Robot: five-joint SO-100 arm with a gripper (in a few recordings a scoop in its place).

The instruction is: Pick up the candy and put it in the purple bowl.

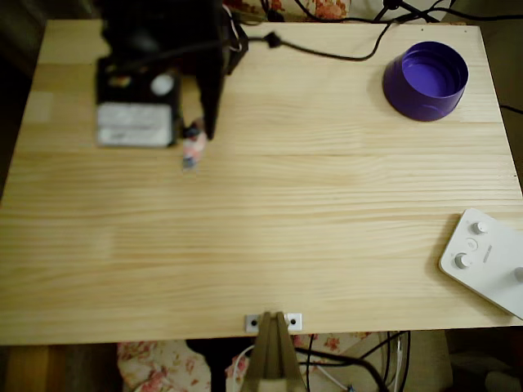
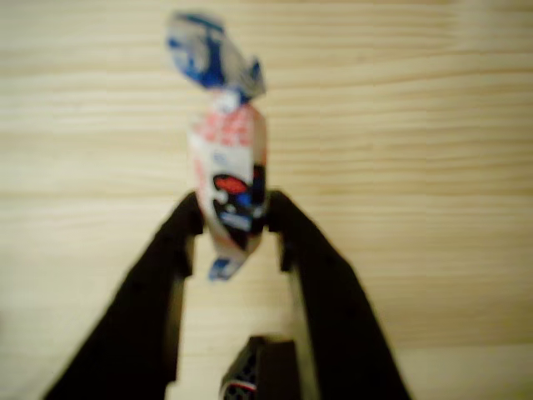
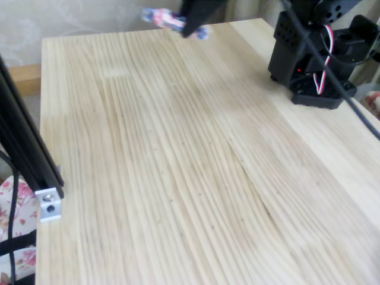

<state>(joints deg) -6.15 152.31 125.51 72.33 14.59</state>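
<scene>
Candy (image 2: pixel 229 196) pinched mid-body between narrow gripper (image 2: pixel 236 223) fingers above the desk; light, crinkly, probably slippery; twisted ends free.

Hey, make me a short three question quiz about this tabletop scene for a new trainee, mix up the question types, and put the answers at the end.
1. True or false: the candy lies inside the purple bowl.
2. Multiple choice: in the wrist view, the gripper is A) open over bare wood, B) shut on the candy, C) gripping the bowl's rim.
3. Short answer: in the overhead view, which table corner holds the purple bowl?

Key: 1 false, it sits between the black fingers. 2 B. 3 The upper right corner.
</scene>
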